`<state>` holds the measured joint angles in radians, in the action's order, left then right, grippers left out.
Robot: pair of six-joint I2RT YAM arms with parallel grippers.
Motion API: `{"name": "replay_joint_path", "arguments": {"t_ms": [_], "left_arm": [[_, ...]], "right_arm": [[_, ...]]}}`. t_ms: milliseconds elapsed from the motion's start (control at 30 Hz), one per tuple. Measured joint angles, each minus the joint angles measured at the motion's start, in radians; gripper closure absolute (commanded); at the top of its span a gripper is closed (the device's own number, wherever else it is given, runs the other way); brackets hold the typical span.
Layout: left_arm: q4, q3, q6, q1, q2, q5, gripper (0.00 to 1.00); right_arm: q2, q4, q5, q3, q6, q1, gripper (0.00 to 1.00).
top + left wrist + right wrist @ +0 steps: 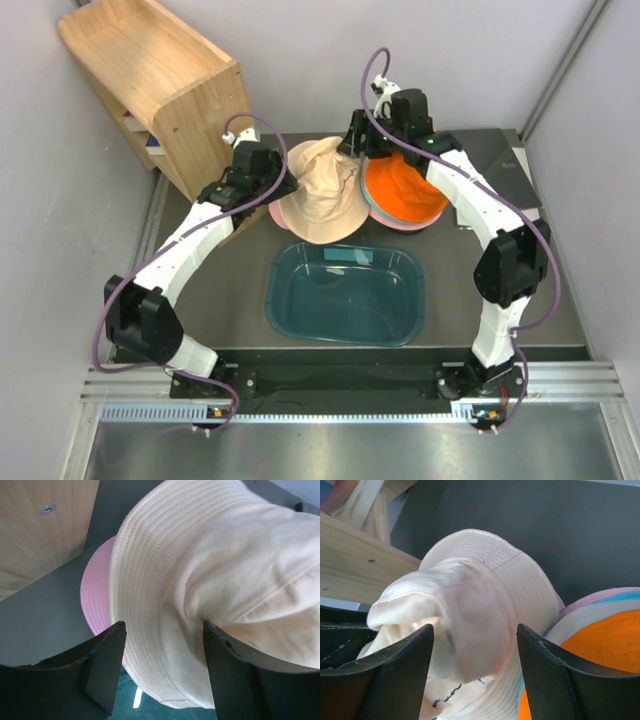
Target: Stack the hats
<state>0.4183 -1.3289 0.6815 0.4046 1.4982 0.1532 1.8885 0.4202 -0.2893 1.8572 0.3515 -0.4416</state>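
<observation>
— When I checked the top view, beige hat (322, 205) lay between left gripper (284, 185) and right gripper (357, 148), just left of orange stack (405, 190); right one was nearer that.
— Left wrist?
— left gripper (164, 630) stood open, brim between jaws, over pink hat (97, 595).
— Right wrist?
— right gripper (475, 630) was open too, crown ahead.

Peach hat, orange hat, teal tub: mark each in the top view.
peach hat (320, 215), top external view, near brim.
orange hat (402, 188), top external view, crown.
teal tub (345, 300), top external view, bare floor.
</observation>
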Motion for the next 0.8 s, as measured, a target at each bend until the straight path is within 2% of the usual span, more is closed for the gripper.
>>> {"name": "replay_joint_path", "arguments": {"t_ms": [200, 400, 667, 800], "left_arm": [[0.049, -0.026, -0.005, 0.001, -0.09, -0.003, 0.26], [0.024, -0.074, -0.046, 0.003, -0.114, -0.025, 0.27], [-0.044, -0.286, -0.178, 0.035, 0.085, -0.112, 0.34], [-0.06, -0.325, -0.233, 0.042, 0.163, -0.129, 0.38]], "right_arm": [[-0.106, 0.007, 0.011, -0.018, 0.0, 0.002, 0.32], [-0.206, 0.007, 0.019, -0.027, 0.005, 0.002, 0.37], [-0.295, -0.011, -0.017, -0.235, 0.062, -0.028, 0.41], [-0.3, -0.009, -0.046, -0.328, 0.103, -0.062, 0.42]]}}
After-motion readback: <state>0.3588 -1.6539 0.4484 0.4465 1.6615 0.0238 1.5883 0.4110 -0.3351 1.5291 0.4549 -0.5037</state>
